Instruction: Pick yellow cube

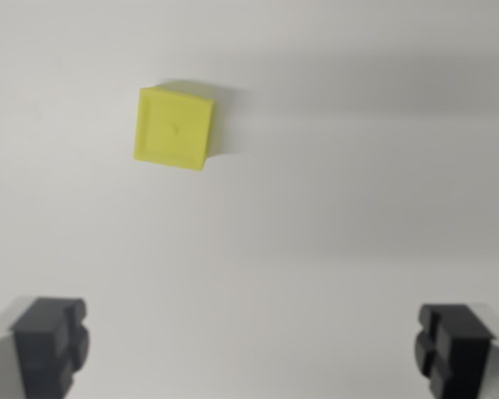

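Note:
A yellow cube (pixel 175 127) rests on a plain white surface in the upper left part of the wrist view, turned slightly askew. My gripper (pixel 251 345) is open, its two dark fingertips (pixel 50 342) showing at the bottom corners of the picture, far apart. Nothing is between them. The cube lies well above the fingers in the picture and left of the midline between them, not touching either one.
The white surface (pixel 333 216) fills the whole view, with soft grey shadow bands across the upper right and lower part.

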